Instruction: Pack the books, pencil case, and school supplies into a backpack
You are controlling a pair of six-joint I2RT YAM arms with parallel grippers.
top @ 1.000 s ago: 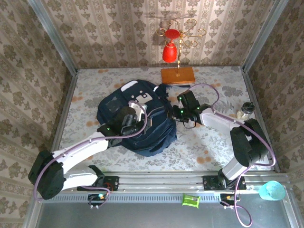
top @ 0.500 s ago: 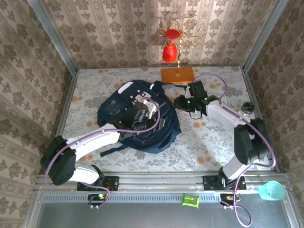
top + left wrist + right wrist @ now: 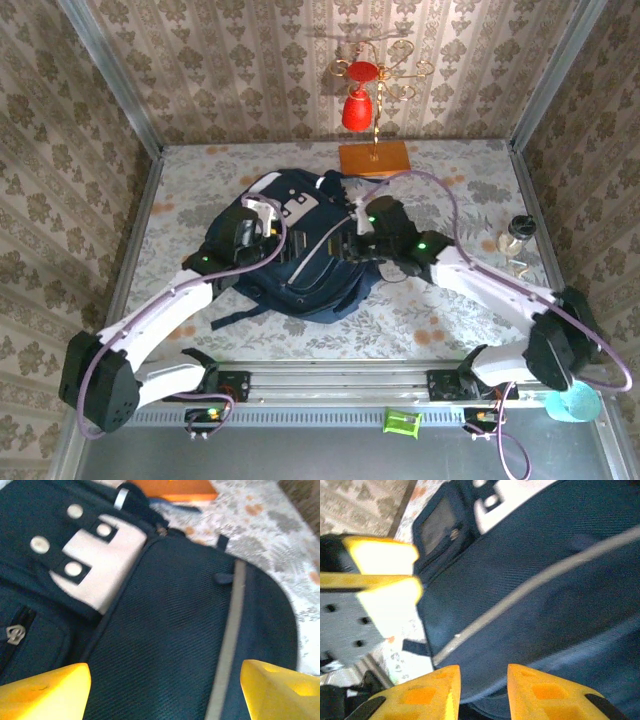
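Hovering with jaws wide apart, the left gripper [image 3: 165, 680] has the backpack [image 3: 170, 625] just below and between them; the right gripper [image 3: 483, 680] holds its jaws nearly together with navy cloth in the gap, though whether they pinch it I cannot tell. If that hold is loose, a pull could slip off; and if the left jaws close on flat cloth beside the zip [image 3: 230, 630], they may drag the whole backpack.
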